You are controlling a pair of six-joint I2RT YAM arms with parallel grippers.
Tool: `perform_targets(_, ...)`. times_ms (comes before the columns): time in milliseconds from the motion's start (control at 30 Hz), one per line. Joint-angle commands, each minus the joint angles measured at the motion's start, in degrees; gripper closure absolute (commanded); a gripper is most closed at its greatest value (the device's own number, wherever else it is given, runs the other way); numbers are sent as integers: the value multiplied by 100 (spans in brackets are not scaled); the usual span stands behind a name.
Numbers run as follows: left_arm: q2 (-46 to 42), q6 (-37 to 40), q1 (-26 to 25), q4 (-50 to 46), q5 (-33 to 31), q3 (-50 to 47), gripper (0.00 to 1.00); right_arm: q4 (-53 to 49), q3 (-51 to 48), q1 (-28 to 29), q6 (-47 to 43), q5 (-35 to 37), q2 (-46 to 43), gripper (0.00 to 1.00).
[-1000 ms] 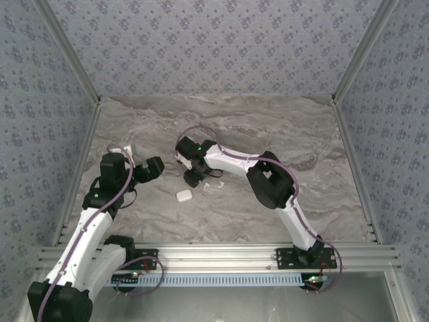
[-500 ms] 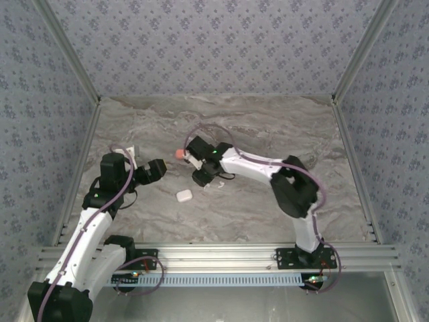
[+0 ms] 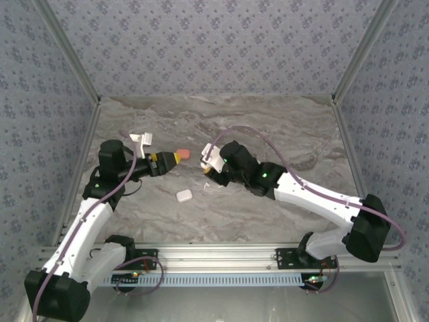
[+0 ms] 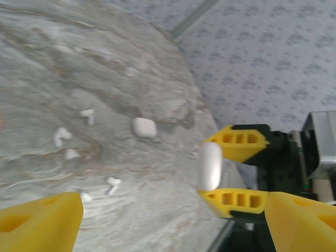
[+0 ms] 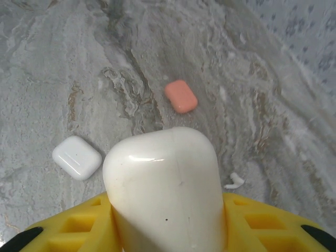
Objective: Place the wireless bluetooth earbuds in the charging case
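Clamping a white charging case between its yellow fingers, the right gripper is partly closed, its jaws pressed on the case's two narrow edges with the rounded end sticking out past the fingertips. All else is best placed from the loose white case lying flat on the marble table. In the top view the right gripper hangs beyond that loose white case and to its right, near it but not touching it. The left gripper sits beyond the loose white case and slightly to its left, jaws spread wide with nothing between them; its wrist camera shows the loose white case, earbuds and the right gripper with its case beyond the two yellow fingers. An orange case lies almost straight beyond the loose white case, just beside the left gripper's tips, and the right wrist view shows it flat on the table, apart from everything. The wireless bluetooth earbuds are small white stemmed pieces scattered on the table on the side of the loose white case that faces the right gripper, near it but clear of it, each lying on its side. They lie below and beside the right gripper, none of them touching its fingers or the case it holds. One earbud shows in the right wrist view on the far side of the held case from the loose white case.
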Motion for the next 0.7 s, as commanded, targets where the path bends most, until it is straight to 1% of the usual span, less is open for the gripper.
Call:
perform_targets(0, 71, -199, -343, 628, 533, 253, 11, 375, -91, 125, -524, 362, -240, 56)
perform_targets(167, 325, -130, -832, 703, 365, 359, 12, 454, -129, 223, -569, 412, -394, 56)
perform_targets(267, 473, -119, -1044, 790, 297, 389, 16, 478, -127, 267, -562, 376, -434, 56)
perform_targets(433, 724, -94, -1349, 915, 208, 462, 28, 489, -138, 309, -520, 344, -469, 56)
perform_targets(667, 1002, -70, -1561, 1005, 130, 537, 46, 520, -153, 333, -483, 308, -506, 56)
